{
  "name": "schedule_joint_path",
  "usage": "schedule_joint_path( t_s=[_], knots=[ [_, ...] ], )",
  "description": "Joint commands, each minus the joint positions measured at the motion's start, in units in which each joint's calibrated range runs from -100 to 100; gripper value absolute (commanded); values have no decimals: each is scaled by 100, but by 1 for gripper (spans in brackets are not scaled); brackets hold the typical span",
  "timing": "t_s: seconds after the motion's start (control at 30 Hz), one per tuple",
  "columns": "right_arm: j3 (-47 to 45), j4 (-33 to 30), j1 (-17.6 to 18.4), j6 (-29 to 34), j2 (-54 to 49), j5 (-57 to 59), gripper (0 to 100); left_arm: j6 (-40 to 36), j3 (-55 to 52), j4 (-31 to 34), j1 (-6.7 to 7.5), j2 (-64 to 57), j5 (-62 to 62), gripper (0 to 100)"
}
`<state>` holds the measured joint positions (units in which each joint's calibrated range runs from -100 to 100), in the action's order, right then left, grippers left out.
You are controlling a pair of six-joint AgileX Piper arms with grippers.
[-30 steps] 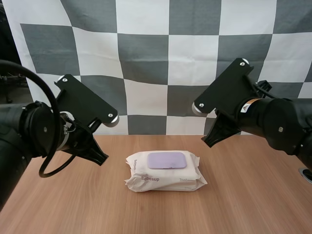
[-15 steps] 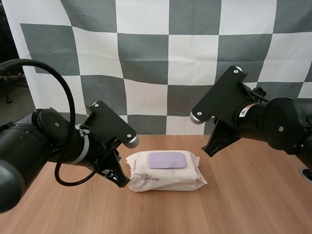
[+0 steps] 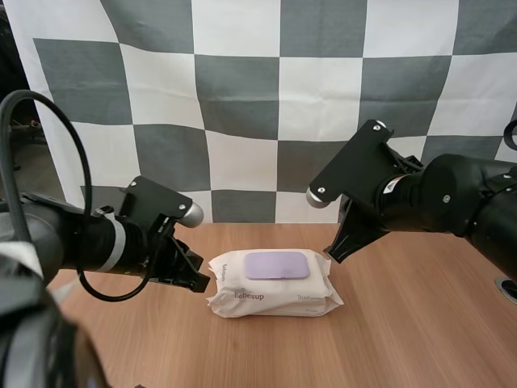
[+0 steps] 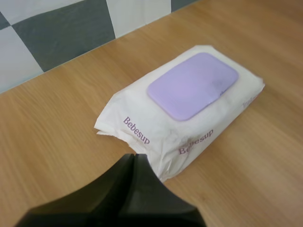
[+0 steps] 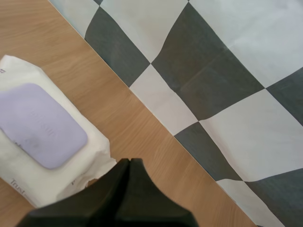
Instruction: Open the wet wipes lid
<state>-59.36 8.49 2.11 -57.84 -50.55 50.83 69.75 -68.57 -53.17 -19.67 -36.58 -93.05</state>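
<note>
So far nothing is opened: our left gripper (image 3: 199, 283), fingers pressed together on nothing, sits at the nine o'clock end of the pack of wet wipes (image 3: 271, 301), just beside it. The pack lies on the table (image 3: 404, 339), its purple lid (image 3: 276, 265) flat and closed. Our right gripper (image 3: 330, 255), likewise closed and empty, hangs at the pack's two o'clock; the whole lift is left.

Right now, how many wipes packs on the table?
1. The pack of wet wipes, lid shut, lies between the left gripper and the right gripper. None seems hidden.
</note>
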Motion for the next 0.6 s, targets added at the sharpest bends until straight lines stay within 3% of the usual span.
schedule_joint_path(
  t_s=[0.0, 0.17, 0.43, 0.5, 0.57],
  knots=[
    [-1, 616, 4, -363, 49, 181, 0, 1193, -39, -846, -520, 712, -695, 0],
    [-291, 1463, 4, -1086, 67, 365, 0, 1570, -218, -794, -531, 1222, -695, 0],
    [-733, 1696, 4, -1261, 67, -258, 0, 1634, -460, -947, -499, 1368, -467, 1],
    [-733, 1784, 4, -1293, 67, -280, 0, 1725, -549, -1112, -429, 1368, -444, 8],
    [-733, 1821, 4, -1292, 67, -262, 0, 1843, -646, -1221, -354, 1368, -312, 22]
  ],
)
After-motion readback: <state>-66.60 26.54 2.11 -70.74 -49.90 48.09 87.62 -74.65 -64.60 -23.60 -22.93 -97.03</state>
